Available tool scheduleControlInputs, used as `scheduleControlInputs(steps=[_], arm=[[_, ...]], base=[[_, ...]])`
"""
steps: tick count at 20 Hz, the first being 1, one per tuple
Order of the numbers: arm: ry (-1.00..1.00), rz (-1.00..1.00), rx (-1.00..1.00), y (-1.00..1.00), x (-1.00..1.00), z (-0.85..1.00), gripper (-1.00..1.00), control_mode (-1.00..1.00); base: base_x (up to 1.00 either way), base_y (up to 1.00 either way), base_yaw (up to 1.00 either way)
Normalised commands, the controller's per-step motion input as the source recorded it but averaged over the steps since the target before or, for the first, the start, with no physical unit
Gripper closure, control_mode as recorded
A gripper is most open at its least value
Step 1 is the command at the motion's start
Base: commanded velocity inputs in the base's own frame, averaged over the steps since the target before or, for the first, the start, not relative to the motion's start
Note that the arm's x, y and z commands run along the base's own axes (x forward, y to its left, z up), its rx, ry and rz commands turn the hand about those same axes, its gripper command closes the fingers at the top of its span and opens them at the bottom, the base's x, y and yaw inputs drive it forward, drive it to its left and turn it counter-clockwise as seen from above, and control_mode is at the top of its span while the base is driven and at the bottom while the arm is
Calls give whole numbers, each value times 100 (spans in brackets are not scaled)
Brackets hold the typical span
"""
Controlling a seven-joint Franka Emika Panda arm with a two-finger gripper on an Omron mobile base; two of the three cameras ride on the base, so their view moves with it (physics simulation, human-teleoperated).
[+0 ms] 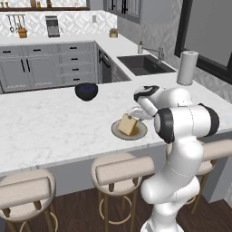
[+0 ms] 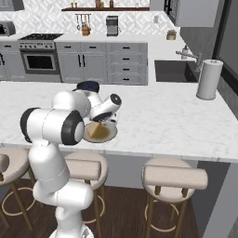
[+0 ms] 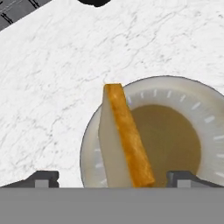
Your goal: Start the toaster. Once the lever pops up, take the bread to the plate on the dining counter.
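Observation:
The bread, a tan slice with an orange crust, stands tilted on its edge on the round beige plate. That plate rests on the white marble dining counter near its front edge. My gripper hovers just over the bread and is open. Its fingertips stand wide on both sides of the slice without touching it. A grey appliance is cut off at the far back left; whether it is the toaster I cannot tell.
A dark blue bowl sits on the counter behind the plate. A paper towel roll stands to the right, beside the sink. Tan-cushioned stools line the counter's near side.

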Motion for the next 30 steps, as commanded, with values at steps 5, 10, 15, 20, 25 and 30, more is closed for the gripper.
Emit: scheduleControlInputs(steps=[5, 10, 15, 20, 25, 30], arm=[[10, 0, -24, -16, 1, 6, -100, -100], [2, 0, -21, 4, -7, 65, -100, -100], [0, 0, -17, 15, -27, 92, -100, -100], [0, 0, -7, 16, -90, 69, -100, -100], [-1, 0, -2, 8, -92, 17, -100, -100], [0, 0, 0, 0, -90, 0, -100, -100]], base=[[0, 0, 0], [0, 0, 0], [0, 0, 0], [0, 0, 0], [0, 0, 0], [0, 0, 0]])
